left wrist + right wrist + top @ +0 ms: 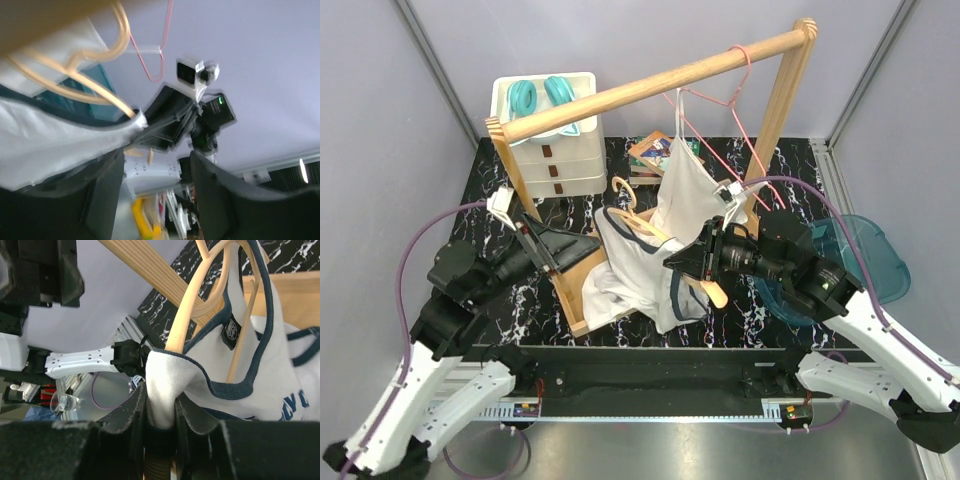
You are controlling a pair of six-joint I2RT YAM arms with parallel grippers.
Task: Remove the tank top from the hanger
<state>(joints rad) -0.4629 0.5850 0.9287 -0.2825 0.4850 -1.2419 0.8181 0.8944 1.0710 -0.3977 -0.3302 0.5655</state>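
A white tank top point(635, 262) with navy trim hangs crumpled on a wooden hanger point(642, 226) low over the rack's base. My right gripper point(682, 262) is shut on the tank top's right shoulder, with the hanger's arm inside the fabric. In the right wrist view the white cloth point(260, 365) bunches between the closed jaws of the gripper point(160, 410), and the hanger point(185, 315) curves up behind. My left gripper point(588, 245) is open just left of the garment. In its own view this gripper point(156, 165) holds nothing, and the tank top point(50, 145) and hanger point(90, 85) lie to the upper left.
A wooden clothes rack point(650, 80) spans the table, with a pink wire hanger point(720, 100) on its rail. A white drawer unit point(555, 160) topped by teal items stands back left. A teal bin point(865, 250) sits at the right, and books point(655, 152) lie behind the rack.
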